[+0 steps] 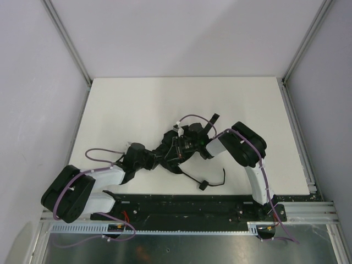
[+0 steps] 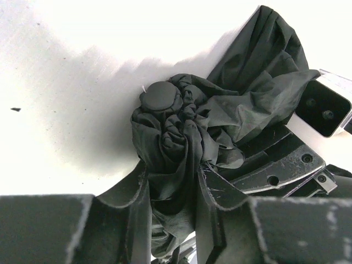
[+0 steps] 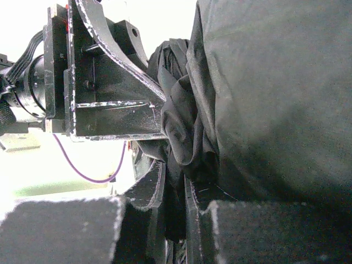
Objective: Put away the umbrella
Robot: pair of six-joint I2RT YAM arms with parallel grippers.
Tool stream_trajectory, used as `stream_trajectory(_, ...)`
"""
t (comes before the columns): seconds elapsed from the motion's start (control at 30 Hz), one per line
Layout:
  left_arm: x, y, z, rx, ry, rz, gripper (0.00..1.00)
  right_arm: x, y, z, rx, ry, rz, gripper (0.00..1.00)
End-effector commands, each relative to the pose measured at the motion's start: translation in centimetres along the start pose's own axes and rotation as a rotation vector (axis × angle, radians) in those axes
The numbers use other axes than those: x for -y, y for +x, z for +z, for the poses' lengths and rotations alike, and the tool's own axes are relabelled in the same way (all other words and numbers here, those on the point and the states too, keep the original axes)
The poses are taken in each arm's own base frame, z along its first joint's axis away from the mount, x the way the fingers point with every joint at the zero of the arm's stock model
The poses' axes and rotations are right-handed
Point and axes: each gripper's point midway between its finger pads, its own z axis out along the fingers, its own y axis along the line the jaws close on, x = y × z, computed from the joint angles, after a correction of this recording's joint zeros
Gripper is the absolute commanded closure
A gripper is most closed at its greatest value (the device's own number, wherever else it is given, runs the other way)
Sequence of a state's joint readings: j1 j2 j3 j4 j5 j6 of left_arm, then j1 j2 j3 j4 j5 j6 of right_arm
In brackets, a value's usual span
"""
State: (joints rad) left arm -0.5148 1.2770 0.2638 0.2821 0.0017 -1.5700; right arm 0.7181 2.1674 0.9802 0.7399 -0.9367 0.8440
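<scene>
- Nearest the arm bases we see the wrist strap [image 1: 202, 185] trailing loose on the white table [image 1: 126, 104]
- Our left gripper [image 2: 173, 184] is pinched tight on a fold of canopy fabric
- Our right gripper [image 3: 176, 201] is likewise clamped on bunched fabric
- Between them the crumpled black umbrella [image 1: 177, 147] is at mid-table, its round cap [image 2: 159, 97] showing

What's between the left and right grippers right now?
Only the umbrella, as bunched black canopy fabric. The left gripper and the right gripper each pinch that fabric, as both wrist views show.
</scene>
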Motion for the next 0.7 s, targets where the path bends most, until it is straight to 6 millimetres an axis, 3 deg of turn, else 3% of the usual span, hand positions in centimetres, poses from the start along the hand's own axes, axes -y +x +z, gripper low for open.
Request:
stream_trajectory(0.0,-3.6,-1.7,0.4,0.090,-0.105,0.137,0.91,2.9,6.1,-0.1,-0.160,0.094,0.138,0.98)
stream_trajectory(0.2,-4.1,-0.9,0.2,0.045,-0.127,0.150,0.99,2.1,3.7,-1.1,-0.136,0.204,0.017,0.64)
stream_trajectory(0.33,-4.1,-0.7,0.1,0.033,-0.149,0.156,1.00,0.5,0.7,-2.7,-0.097,0.307,-0.125,0.40)
stream_trajectory(0.47,-4.4,-0.5,-0.3,0.018,-0.233,0.127,1.00,-1.6,-1.9,-5.5,-0.041,0.407,-0.280,0.32)
stream_trajectory(0.67,-5.8,1.3,-0.7,-0.087,-0.360,0.078,1.00,-4.9,-4.2,-8.2,0.079,0.604,-0.679,0.25)
